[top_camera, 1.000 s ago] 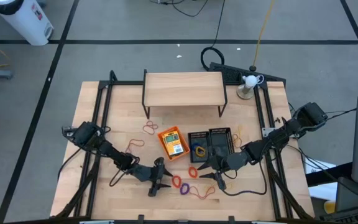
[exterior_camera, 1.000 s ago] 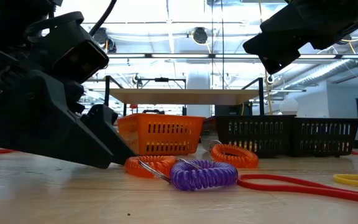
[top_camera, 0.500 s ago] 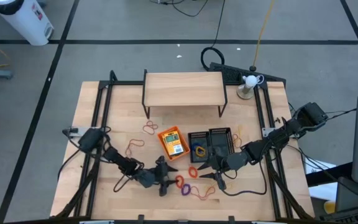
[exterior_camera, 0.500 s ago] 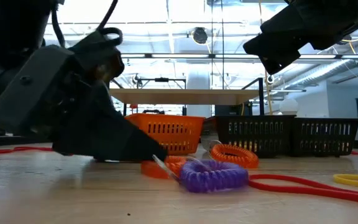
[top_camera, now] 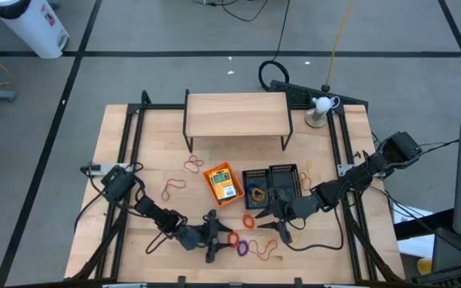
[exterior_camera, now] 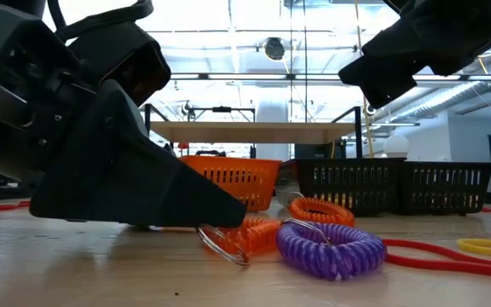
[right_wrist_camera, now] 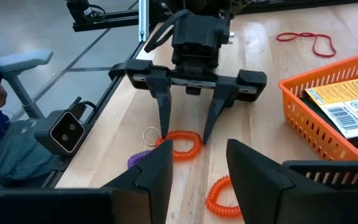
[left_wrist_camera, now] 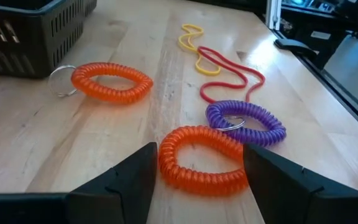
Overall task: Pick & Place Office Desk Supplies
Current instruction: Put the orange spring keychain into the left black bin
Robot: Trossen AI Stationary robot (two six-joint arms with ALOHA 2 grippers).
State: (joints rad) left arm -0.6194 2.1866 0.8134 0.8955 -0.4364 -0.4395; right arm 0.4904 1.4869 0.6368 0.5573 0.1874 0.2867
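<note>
At the left of the high view we see the left arm stretched along the table's [top_camera: 118,128] near edge, its gripper [top_camera: 218,238] low over the wood with jaws spread on either side of an orange coil [top_camera: 229,238]; in the left wrist view that coil [left_wrist_camera: 201,159] lies between the two fingers [left_wrist_camera: 120,180], apparently without either one pressing it. Just right of it, touching, sits a purple coil [left_wrist_camera: 246,123] with a metal ring, and beyond that a red loop [left_wrist_camera: 229,78] and a yellow loop [left_wrist_camera: 194,40] trail off. A second orange coil [left_wrist_camera: 112,81], also with a ring, lies apart toward a black mesh tray [left_wrist_camera: 30,28]. Left of centre in the high view two more loops rest on bare wood, a reddish one [top_camera: 173,187] and another [top_camera: 193,165] nearer the riser [top_camera: 235,114]. At centre the orange tray [top_camera: 222,183] holds a crayon box [top_camera: 225,189]; right beside it stand the two black trays [top_camera: 254,186] [top_camera: 284,181], a yellow loop showing in the first. Farther right, the right gripper [top_camera: 280,218] hovers just in front of the black trays, jaws parted and holding nothing; its wrist view looks across at the left gripper [right_wrist_camera: 184,118] straddling the orange coil [right_wrist_camera: 180,144]. At the right edge the right arm reaches back past the table's side.
</note>
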